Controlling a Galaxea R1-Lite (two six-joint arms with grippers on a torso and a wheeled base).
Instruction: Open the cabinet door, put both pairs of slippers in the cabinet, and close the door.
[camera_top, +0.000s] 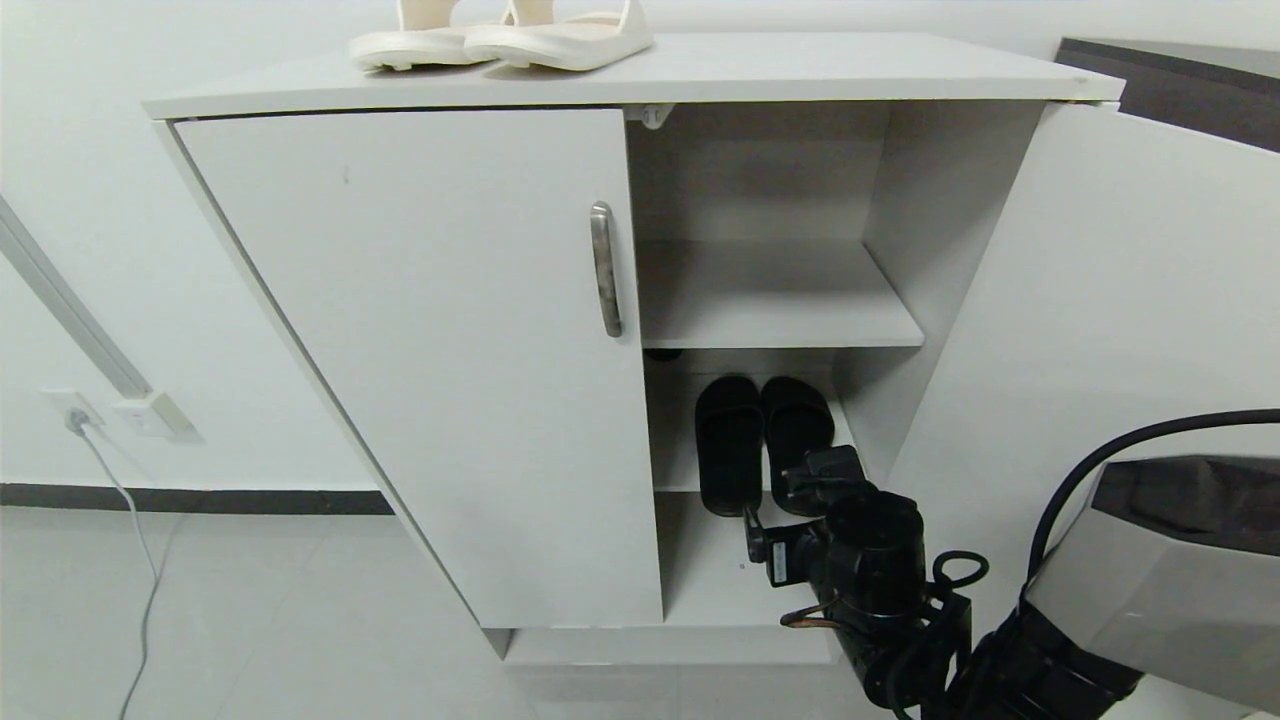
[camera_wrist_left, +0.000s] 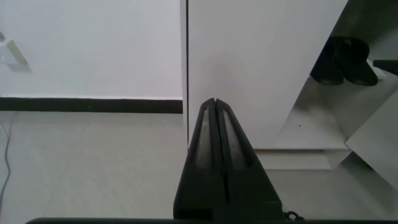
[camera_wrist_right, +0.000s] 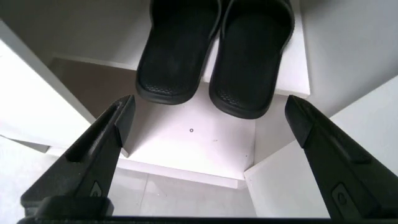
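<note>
Quick status from my seat at the remote station. The cabinet (camera_top: 800, 75) is half open. Its right door (camera_top: 1100, 300) is swung wide out and its left door (camera_top: 420, 350) is shut, with a metal handle (camera_top: 604, 268) upright near that door's inner edge. If there's any print on the handle, it's too small for me to read.

The black slippers (camera_top: 762, 440) are inside the cabinet, side by side and touching, on the low shelf (camera_top: 675, 440). Their near ends poke out over that shelf's front edge. Under them is the cabinet's bottom panel (camera_wrist_right: 186, 149), which carries one tiny dark dot (camera_wrist_right: 191, 129); I can't tell what it is. The middle shelf (camera_top: 770, 300) sits above the black pair. The cream slippers (camera_top: 500, 40) are on top of the cabinet, above the left door, close together.

My right pincer (camera_wrist_right: 209, 104) hangs just in front of the cabinet's open side, level with the black slippers, fingers spread wide apart and empty. The right door is just beside that arm. My left pincer (camera_wrist_left: 215, 102) is low, out in front of the left door, fingers pressed together.

Left of the cabinet there's a wall socket (camera_top: 75, 412) with a grey cable (camera_top: 130, 530) dropping to the tiled floor (camera_top: 250, 620). A dark baseboard (camera_top: 200, 498) runs along the wall.
</note>
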